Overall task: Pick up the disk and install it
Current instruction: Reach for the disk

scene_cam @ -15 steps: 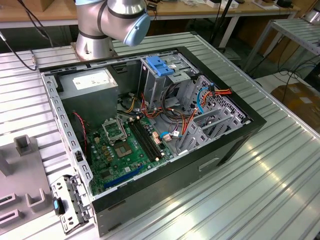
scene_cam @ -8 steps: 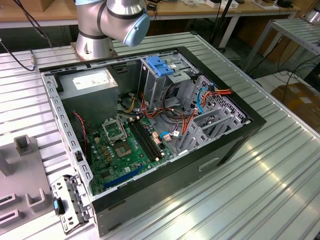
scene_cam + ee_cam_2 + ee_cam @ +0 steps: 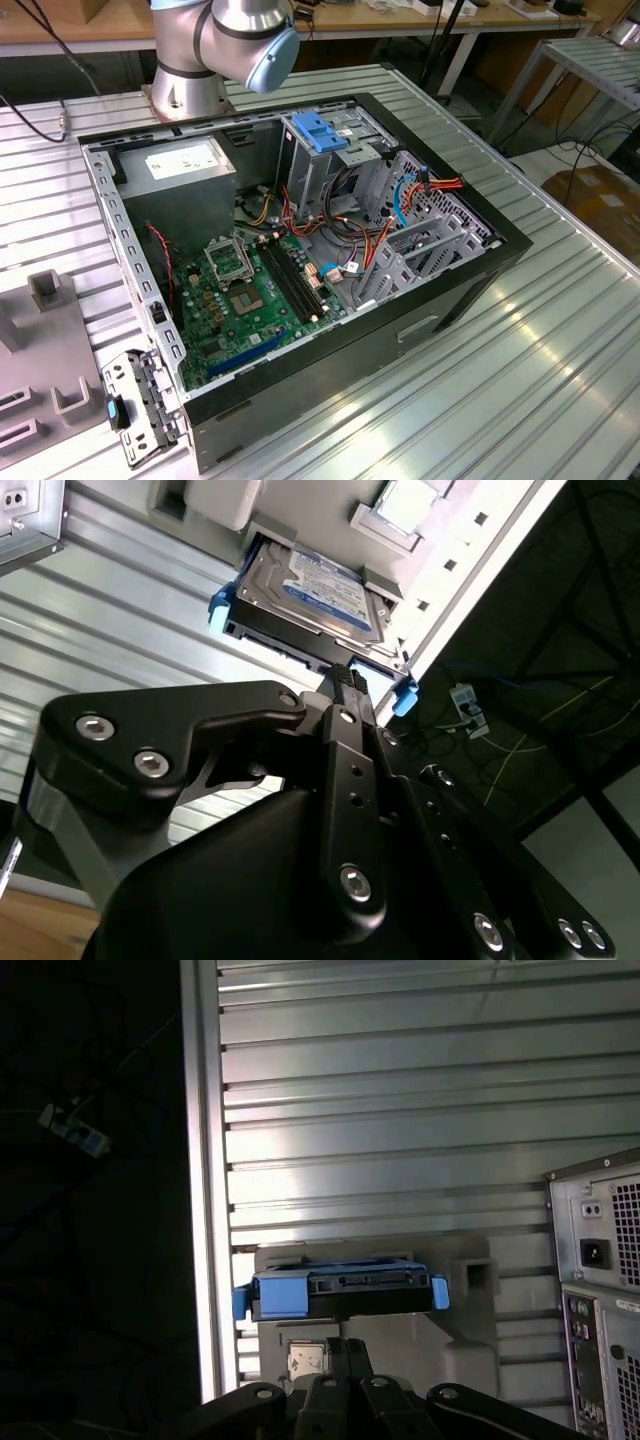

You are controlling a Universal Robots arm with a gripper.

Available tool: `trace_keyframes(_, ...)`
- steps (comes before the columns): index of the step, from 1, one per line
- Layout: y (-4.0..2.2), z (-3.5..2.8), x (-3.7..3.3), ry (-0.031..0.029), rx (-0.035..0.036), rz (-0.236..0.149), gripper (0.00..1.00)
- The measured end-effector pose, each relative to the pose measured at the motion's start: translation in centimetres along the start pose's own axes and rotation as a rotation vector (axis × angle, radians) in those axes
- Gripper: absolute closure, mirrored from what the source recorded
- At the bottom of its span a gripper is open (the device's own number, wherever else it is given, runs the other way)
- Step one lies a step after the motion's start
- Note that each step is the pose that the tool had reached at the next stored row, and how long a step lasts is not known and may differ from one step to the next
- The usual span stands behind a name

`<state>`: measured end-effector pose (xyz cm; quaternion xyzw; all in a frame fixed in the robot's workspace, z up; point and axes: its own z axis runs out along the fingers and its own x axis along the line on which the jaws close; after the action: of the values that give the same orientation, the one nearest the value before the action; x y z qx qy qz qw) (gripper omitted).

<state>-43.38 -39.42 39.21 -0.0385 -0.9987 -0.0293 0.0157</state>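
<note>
Disk (image 3: 310,590) pickup looks like the step in hand, judging by the gripper (image 3: 343,680). In the second wrist view its leading end is right at the near edge of the disk, touching or just short of it; I cannot tell which. The gripper is closed.

The disk stands on end, label facing sideways, in a grey holder (image 3: 300,510). Its blue rail frame (image 3: 222,615) sticks out past the holder on 2 sides. That seating probably serves the grasp. The holder keeps the drive square and raised off the slatted metal table (image 3: 120,590), with 1 end left free for the approach. In the first wrist view that free end (image 3: 340,1282), with its connectors, faces the gripper (image 3: 335,1355).

Beyond the holder (image 3: 460,1340), the computer case (image 3: 600,1250) stands near it but apart, its rear panel turned toward it. In the exterior view the case (image 3: 470,290) lies on its side with the cover off, so the blue-topped drive cage (image 3: 320,130) can be reached from overhead. The rails suggest the disk is meant to slide in there. With the disk in the holder, installing has not begun.
</note>
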Motion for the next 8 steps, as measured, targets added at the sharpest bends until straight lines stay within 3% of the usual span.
trace_keyframes(8,0.38,0.16,1.59,0.0021,-0.0009,0.000,0.89)
